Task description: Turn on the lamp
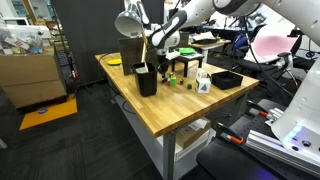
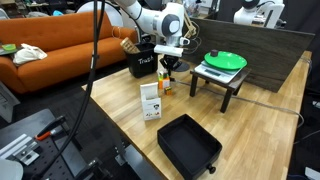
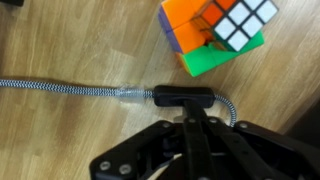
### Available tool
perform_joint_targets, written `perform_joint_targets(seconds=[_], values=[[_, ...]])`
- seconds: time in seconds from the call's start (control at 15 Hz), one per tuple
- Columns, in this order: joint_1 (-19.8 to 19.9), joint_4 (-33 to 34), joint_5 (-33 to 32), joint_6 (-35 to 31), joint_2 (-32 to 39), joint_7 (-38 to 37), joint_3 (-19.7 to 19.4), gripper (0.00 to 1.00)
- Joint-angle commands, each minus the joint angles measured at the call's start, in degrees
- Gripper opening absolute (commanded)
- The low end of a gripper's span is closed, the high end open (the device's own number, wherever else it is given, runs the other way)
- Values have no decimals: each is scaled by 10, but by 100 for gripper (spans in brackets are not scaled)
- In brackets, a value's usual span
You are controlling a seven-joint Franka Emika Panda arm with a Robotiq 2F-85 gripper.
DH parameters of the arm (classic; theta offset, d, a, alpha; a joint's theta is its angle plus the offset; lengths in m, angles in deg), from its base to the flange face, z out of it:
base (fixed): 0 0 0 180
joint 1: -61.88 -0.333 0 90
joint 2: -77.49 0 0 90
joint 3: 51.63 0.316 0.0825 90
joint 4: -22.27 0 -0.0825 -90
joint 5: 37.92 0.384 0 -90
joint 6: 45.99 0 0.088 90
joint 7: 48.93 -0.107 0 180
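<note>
The lamp (image 1: pixel 128 22) stands at the far side of the wooden desk, its silver-grey dome shade above the other items. In the wrist view its braided cord (image 3: pixel 70 88) runs across the wood to a black inline switch (image 3: pixel 183 97). My gripper (image 3: pixel 190 114) is shut, with its joined fingertips right at the near edge of the switch. In both exterior views the gripper (image 1: pixel 160 66) (image 2: pixel 168 70) points straight down at the desk beside a black box (image 1: pixel 146 78). I make out the lamp beside the arm in an exterior view.
A colourful cube (image 3: pixel 215 30) sits just beyond the switch. A white carton (image 2: pixel 151 100), a black tray (image 2: pixel 190 145) and a green plate (image 2: pixel 225 62) on a small black stand share the desk. An orange couch (image 2: pixel 60 45) stands behind.
</note>
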Motion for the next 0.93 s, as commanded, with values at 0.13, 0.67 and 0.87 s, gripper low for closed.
perform_joint_targets(seconds=[0.13,0.67,0.87], values=[[1,20,9,20,10,17,2,0],[0,16,10,28,16,15,4,0],[-2,8,6,18,8,15,2,0]])
